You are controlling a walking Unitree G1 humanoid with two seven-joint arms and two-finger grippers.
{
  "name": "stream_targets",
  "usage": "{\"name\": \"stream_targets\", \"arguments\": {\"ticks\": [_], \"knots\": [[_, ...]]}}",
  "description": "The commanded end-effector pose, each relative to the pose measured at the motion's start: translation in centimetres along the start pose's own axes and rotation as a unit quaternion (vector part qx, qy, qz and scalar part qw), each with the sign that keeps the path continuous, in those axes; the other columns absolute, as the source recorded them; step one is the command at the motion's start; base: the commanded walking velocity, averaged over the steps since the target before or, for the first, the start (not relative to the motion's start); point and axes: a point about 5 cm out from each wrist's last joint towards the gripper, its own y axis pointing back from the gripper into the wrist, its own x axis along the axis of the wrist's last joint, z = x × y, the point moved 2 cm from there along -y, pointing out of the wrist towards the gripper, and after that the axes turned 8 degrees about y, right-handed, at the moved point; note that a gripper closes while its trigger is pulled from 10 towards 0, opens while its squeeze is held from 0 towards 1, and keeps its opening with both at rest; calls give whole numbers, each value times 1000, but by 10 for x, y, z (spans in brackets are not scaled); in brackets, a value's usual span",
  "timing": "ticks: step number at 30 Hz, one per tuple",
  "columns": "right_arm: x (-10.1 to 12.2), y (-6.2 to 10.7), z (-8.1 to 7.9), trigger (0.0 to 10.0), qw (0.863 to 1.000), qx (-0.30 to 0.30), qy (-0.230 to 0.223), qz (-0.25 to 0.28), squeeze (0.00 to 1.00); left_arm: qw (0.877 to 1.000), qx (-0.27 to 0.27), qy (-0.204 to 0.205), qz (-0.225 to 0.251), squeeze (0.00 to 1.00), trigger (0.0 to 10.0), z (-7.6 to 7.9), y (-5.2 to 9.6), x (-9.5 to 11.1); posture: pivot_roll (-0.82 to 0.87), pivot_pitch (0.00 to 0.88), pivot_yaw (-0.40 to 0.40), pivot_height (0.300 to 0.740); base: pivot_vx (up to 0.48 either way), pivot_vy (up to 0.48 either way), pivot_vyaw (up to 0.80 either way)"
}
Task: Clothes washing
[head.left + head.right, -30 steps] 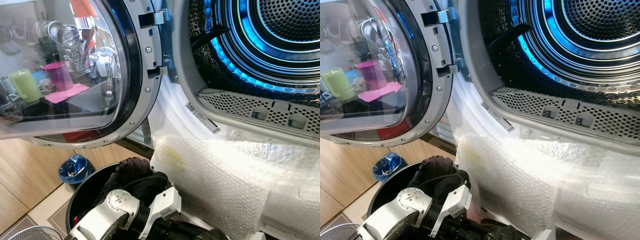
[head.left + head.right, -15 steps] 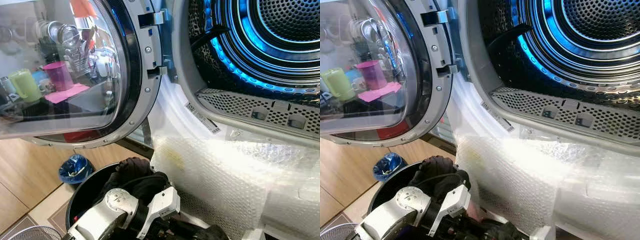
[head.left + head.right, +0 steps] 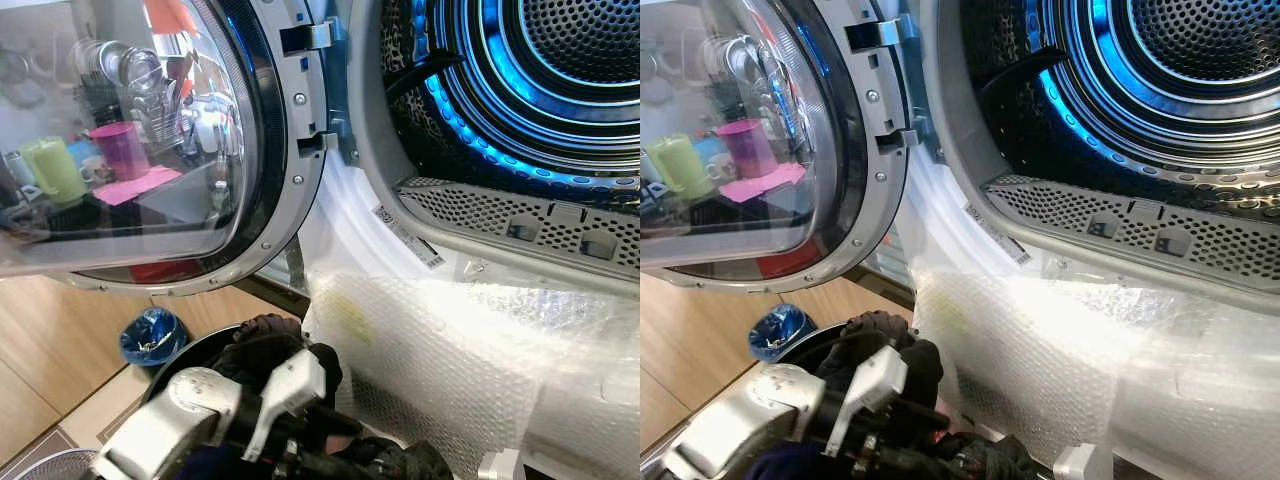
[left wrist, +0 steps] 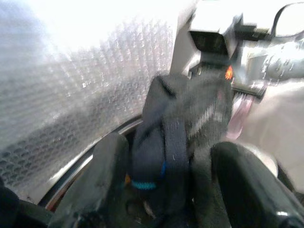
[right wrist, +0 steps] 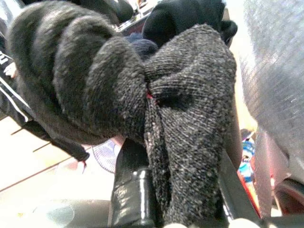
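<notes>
Right gripper [image 5: 183, 209] clamps grey knit garment [image 5: 190, 123] (bunched, no clear axis).

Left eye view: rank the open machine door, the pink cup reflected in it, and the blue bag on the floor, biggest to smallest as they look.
1. Open machine door, by far the largest.
2 and 3. Blue bag and pink cup look alike in size; I would not rank them.

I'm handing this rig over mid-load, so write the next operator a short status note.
Left gripper: to the right of the black basket, fingers around dark clothes.
Right gripper: shut on a grey knit garment, low beside the basket.
Dryer door is open; the drum looks empty. Bubble wrap covers the front below the opening.
Done: both grips taken.
Left: lift the clothes into the drum, empty the basket, close the door.
</notes>
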Motion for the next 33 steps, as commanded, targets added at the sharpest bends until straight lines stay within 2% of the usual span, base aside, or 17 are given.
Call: {"name": "stream_targets", "arguments": {"ticks": [1,3,5,6,7,8,13,14,15,17,22,24,27,28,30,31,33], "knots": [[4,-2,-6,0,1000,14,6,11,0,1000,12,4,5,1000,10000,1,9,4,178,7,118,740,0,0,0],[5,-2,-5,0,1000,13,6,11,0,999,22,16,18,1000,10000,0,12,7,177,0,113,740,0,0,0],[4,-1,-4,0,1000,9,8,10,0,999,39,11,23,1000,10000,-5,13,7,181,0,108,740,0,0,0],[4,0,1,0,1000,-3,12,7,0,999,48,0,24,282,10000,-7,12,4,183,0,107,740,0,0,0],[4,1,3,0,1000,-7,12,6,0,998,49,-3,26,282,10000,-7,11,4,187,2,106,740,0,0,0],[5,1,2,0,1000,-1,14,4,0,996,79,-1,39,0,10000,-15,13,2,189,0,105,740,0,0,0],[7,2,-2,0,1000,10,16,5,0,979,194,-10,64,0,10000,-40,24,-7,187,1,117,740,0,0,0],[5,0,-3,0,1000,11,18,1,0,972,224,-7,66,0,10000,-48,25,-14,180,0,125,740,0,0,0],[5,-2,-9,0,1000,17,19,3,0,961,270,-13,65,0,10000,-60,28,-24,162,0,130,740,0,0,0],[6,-3,-11,0,1000,19,19,4,0,958,277,-14,68,0,10000,-62,28,-26,160,0,131,740,0,0,0],[5,4,-22,0,1000,17,18,4,0,929,338,-37,143,0,10000,-77,35,-9,129,0,144,740,0,0,0],[11,7,-36,0,999,26,21,12,0,916,362,-51,164,0,10000,-80,39,-7,124,0,143,740,0,0,0],[16,7,-43,0,999,35,27,16,0,916,363,-51,162,0,10000,-81,38,-11,124,0,142,740,0,0,0],[32,5,-52,0,997,49,46,40,0,919,361,-45,151,0,10000,-82,35,-18,122,0,142,740,0,0,0],[50,2,-56,0,994,53,65,70,0,919,361,-41,152,0,10000,-83,34,-19,122,0,142,740,0,0,0],[70,0,-57,0,989,52,87,108,0,919,360,-43,153,0,10000,-84,32,-19,117,0,145,740,0,0,0],[95,0,-58,0,981,48,114,146,0,921,357,-44,154,0,10000,-84,30,-19,118,0,150,740,0,0,0]]}}
